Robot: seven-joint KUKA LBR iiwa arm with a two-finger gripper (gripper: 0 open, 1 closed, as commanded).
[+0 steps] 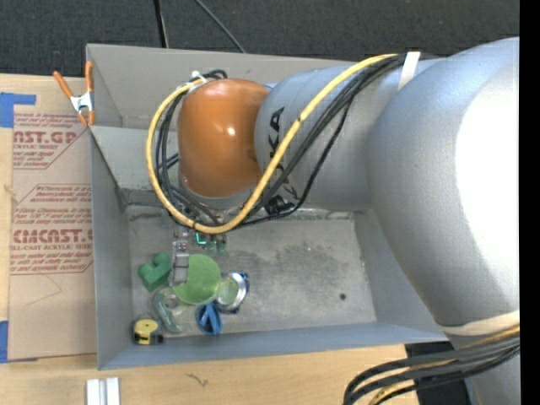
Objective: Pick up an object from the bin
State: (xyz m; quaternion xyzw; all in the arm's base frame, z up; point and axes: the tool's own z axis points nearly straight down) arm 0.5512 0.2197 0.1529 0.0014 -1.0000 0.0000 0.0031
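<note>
The gripper hangs over a small heap at the lower left of the grey bin, touching a light-green round piece; whether its jaws are spread cannot be told.

The grey metal bin has sloping walls and a flat, scuffed floor. The loose things on that floor lie crowded around a light green disc. Just left of the disc lies a dark green chunky piece. Against the disc's right edge rests a shiny round piece with a bluish rim. Below the disc lie a blue piece and a clear glassy piece. Further below and left of the disc, a small yellow thing sits by the bin's wall. Right of the disc, the floor is dull, speckled grey.
</note>
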